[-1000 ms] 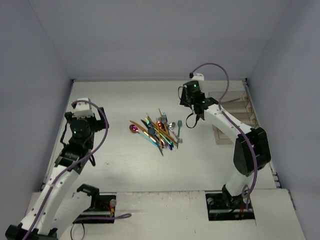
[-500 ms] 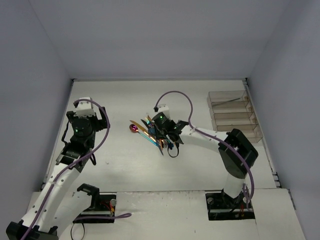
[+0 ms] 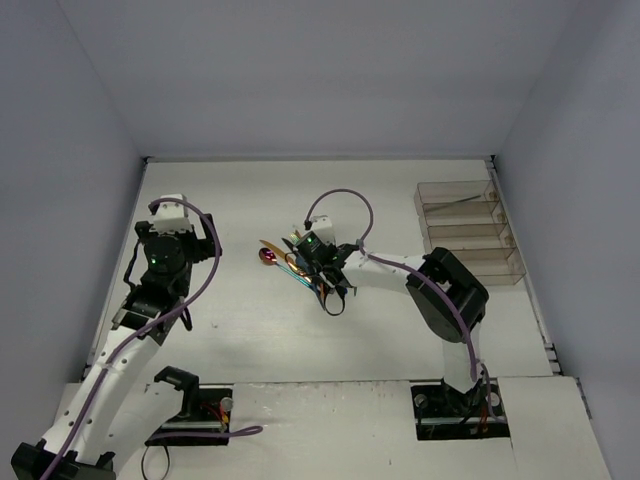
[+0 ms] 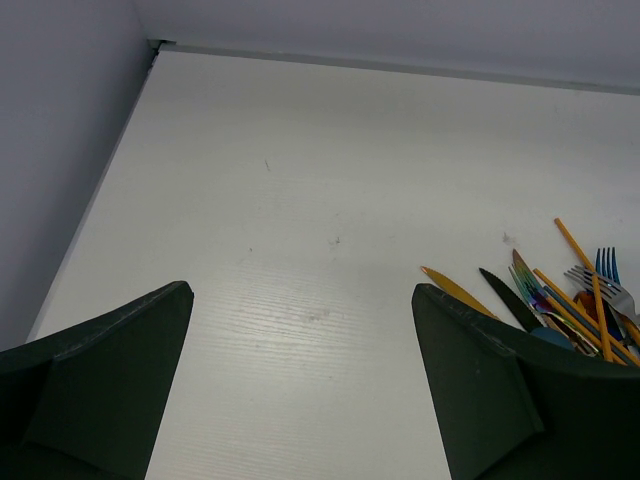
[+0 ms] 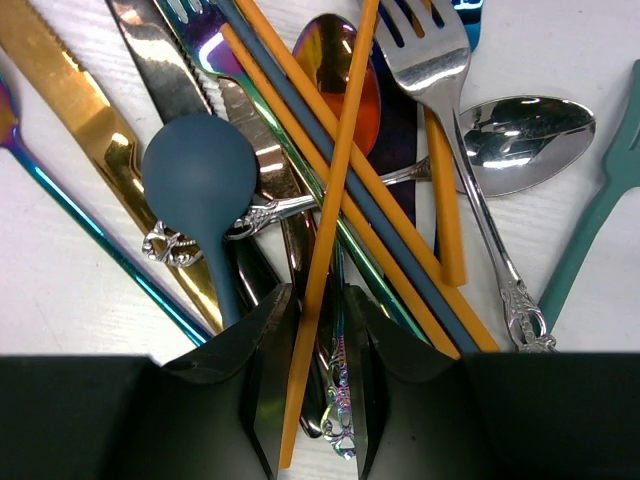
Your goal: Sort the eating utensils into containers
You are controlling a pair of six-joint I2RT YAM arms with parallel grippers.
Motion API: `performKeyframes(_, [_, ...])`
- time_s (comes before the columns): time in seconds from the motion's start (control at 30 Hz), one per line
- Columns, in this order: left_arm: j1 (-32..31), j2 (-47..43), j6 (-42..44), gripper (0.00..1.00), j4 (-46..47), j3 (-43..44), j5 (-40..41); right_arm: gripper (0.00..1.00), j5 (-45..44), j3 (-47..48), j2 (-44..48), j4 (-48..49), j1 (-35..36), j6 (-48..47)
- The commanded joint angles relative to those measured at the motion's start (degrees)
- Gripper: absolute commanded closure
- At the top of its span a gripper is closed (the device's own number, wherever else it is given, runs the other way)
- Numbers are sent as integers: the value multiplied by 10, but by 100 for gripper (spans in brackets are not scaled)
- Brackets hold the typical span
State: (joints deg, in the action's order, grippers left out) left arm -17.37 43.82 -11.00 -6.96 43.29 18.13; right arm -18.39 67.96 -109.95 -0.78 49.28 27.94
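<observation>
Containers (image 3: 482, 263) hold one thin utensil (image 3: 458, 203) at the far end.

White table (image 3: 250, 330) fills the bottom of the cell. It is matte, with faint wood grain in the left wrist view and a few small dark scuff marks (image 4: 333, 241) near mid-surface. Three plain walls box it in: back wall (image 3: 320, 80), left wall (image 3: 70, 180), right wall (image 3: 580, 170). All are flat pale blue-grey. A thin dark seam (image 3: 320, 159) runs where the table meets the back wall, and a similar line runs along the left wall's foot. A white board (image 3: 330, 420) lies across the near edge, a bit brighter than the table. Light is soft and even from above, shadows short and weak. Side walls read darker than the back wall.
</observation>
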Motion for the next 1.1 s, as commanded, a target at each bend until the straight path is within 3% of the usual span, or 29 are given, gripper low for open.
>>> performKeyframes(0.0, [-3, -6, -3, 10, 44, 9, -2, 78, -43, 27, -5, 10, 4, 15])
performKeyframes(0.27, [-3, -5, -3, 10, 44, 8, -3, 100, -66, 29, 3, 10, 6, 13])
performKeyframes(0.57, [-3, -1, -2, 10, 43, 9, 0, 100, -112, 70, 119, 9, -17, -3])
performKeyframes(0.83, [-3, -2, 2, 10, 38, 11, 6, 100, -91, 78, 153, -10, -231, 95])
performKeyframes(1.07, [-2, 0, 10, 10, 38, 14, -1, 99, -74, 108, 103, -7, -391, 205])
